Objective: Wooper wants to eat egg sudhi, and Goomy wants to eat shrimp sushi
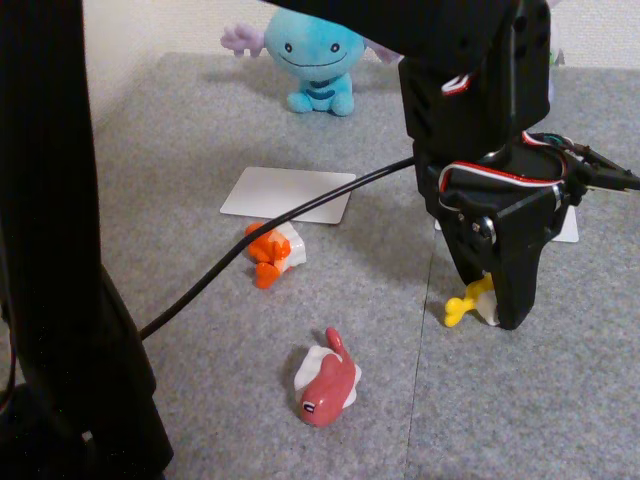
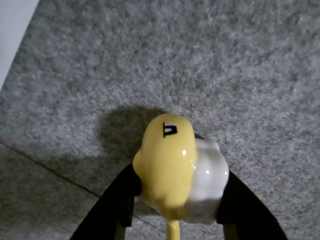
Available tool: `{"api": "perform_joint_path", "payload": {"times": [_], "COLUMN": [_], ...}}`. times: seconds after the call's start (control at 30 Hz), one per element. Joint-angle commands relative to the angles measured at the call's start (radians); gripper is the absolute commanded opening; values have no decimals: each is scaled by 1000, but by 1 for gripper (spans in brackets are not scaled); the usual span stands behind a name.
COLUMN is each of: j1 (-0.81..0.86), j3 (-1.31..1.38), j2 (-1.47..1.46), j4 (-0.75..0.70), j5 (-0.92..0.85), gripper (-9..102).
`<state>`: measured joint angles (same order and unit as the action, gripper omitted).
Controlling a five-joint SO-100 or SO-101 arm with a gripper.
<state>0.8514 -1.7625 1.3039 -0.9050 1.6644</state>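
The egg sushi (image 2: 172,167), yellow topping on a white rice block, sits between my two black fingers (image 2: 117,202), and the gripper (image 2: 177,207) is shut on it. In the fixed view the gripper (image 1: 488,305) points down at the grey mat, with the egg sushi (image 1: 466,303) low by its tips and its yellow tail sticking out left. I cannot tell whether it touches the mat. Wooper (image 1: 318,52) sits at the far edge. The shrimp sushi (image 1: 272,252) lies on its side left of centre. Goomy is hidden.
A red fish-like toy sushi (image 1: 326,384) lies near the front. One white card (image 1: 288,194) lies behind the shrimp sushi, another (image 1: 567,226) behind the arm. A black cable (image 1: 250,250) crosses the mat. A black post (image 1: 50,240) stands at the left.
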Motion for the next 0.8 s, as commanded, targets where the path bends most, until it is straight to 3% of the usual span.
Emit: {"api": "perform_joint_path", "payload": {"times": [0.0, 0.47, 0.77], "j1": [-5, -43, -287], "j3": [28, 28, 29], "j2": [0, 357, 528], "j4": [9, -8, -46], "j5": [0, -3, 5], "gripper": [7, 7, 7]}}
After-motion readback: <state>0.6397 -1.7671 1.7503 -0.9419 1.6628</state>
